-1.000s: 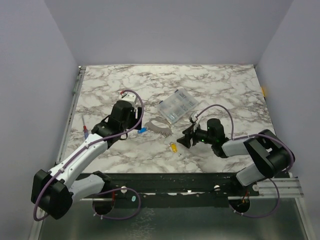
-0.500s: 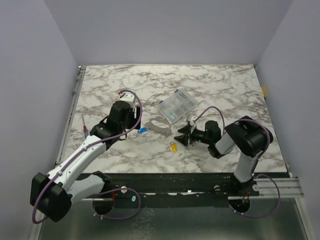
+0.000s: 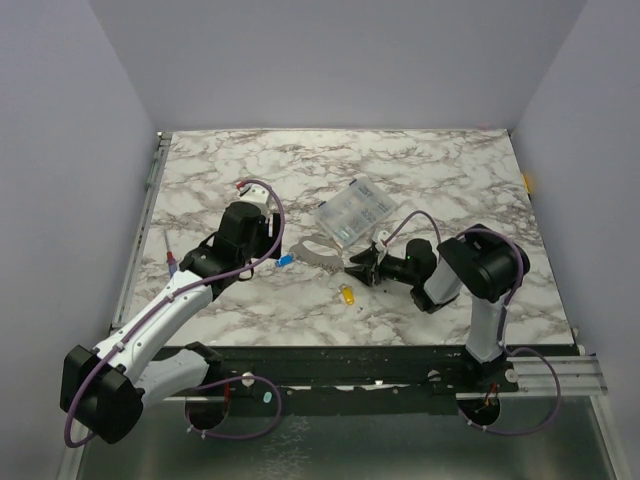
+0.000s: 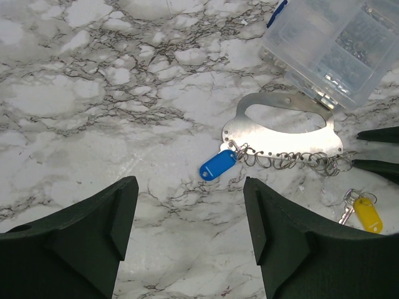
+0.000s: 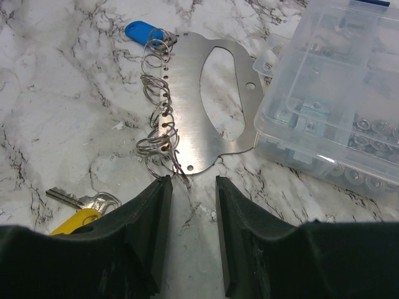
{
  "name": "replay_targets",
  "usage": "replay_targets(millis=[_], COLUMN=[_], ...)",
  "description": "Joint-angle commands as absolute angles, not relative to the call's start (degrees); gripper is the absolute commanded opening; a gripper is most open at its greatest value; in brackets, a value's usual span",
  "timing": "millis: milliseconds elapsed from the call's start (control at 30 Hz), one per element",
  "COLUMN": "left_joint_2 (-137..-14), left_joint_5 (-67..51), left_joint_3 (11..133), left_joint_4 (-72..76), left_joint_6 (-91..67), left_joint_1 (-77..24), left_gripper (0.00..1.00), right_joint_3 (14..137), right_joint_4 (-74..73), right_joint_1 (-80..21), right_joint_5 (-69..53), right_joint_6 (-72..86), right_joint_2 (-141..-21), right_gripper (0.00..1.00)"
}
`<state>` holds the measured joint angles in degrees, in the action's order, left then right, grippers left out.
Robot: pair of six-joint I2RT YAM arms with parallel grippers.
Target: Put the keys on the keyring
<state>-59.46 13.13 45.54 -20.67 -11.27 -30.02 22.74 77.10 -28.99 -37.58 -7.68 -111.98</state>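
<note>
The keyring (image 3: 318, 250) is a flat silvery plate (image 5: 199, 106) with a handle cutout and several wire rings (image 5: 159, 112) along one edge. The blue key (image 3: 284, 261) hangs on the end ring (image 4: 218, 164). The yellow key (image 3: 347, 294) lies loose on the table, beside my right gripper's left finger (image 5: 78, 218). My right gripper (image 3: 358, 270) is open a narrow way, tips (image 5: 192, 184) at the plate's near corner, the last ring just off the left fingertip. My left gripper (image 3: 262, 258) is open wide and empty (image 4: 189, 187), a short way from the blue key.
A clear plastic compartment box (image 3: 354, 210) lies just beyond the plate (image 5: 336, 106). A screwdriver with a red and blue handle lies at the table's left edge, partly under my left arm. The right gripper's fingers show at the right edge of the left wrist view (image 4: 377, 167).
My right gripper has slid left up to the end of the keyring, and its arm has folded in behind it. The left arm has hardly moved.
</note>
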Motion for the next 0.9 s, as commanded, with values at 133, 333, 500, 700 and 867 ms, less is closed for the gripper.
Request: replay_targets(millis=[133, 333, 500, 700, 867], left_joint_2=[-58.51, -58.8, -58.88, -59.03, -59.04], left_joint_5=[14.34, 14.06, 14.23, 14.24, 14.32], left_joint_3=[44.85, 44.76, 44.74, 44.74, 44.74], left_joint_4=[-20.18, -20.3, -20.27, -20.27, -20.24], left_joint_6=[-10.71, -10.77, -10.72, -10.73, -10.77], left_joint_1=[-30.17, -30.18, -30.21, -30.23, -30.21], left_gripper=[0.75, 0.75, 0.75, 0.75, 0.75], right_joint_3=[23.67, 24.95, 25.05, 23.58, 22.0], right_joint_4=[80.88, 82.42, 83.25, 85.05, 86.74], right_joint_1=[-30.47, -31.65, -31.63, -31.64, -31.64], right_joint_5=[-39.7, -39.6, -39.38, -38.65, -37.62], right_joint_6=[-9.6, -9.38, -9.39, -8.51, -7.93], right_joint_2=[-114.48, -116.71, -116.98, -114.62, -112.14], right_gripper=[0.42, 0.4, 0.35, 0.4, 0.45])
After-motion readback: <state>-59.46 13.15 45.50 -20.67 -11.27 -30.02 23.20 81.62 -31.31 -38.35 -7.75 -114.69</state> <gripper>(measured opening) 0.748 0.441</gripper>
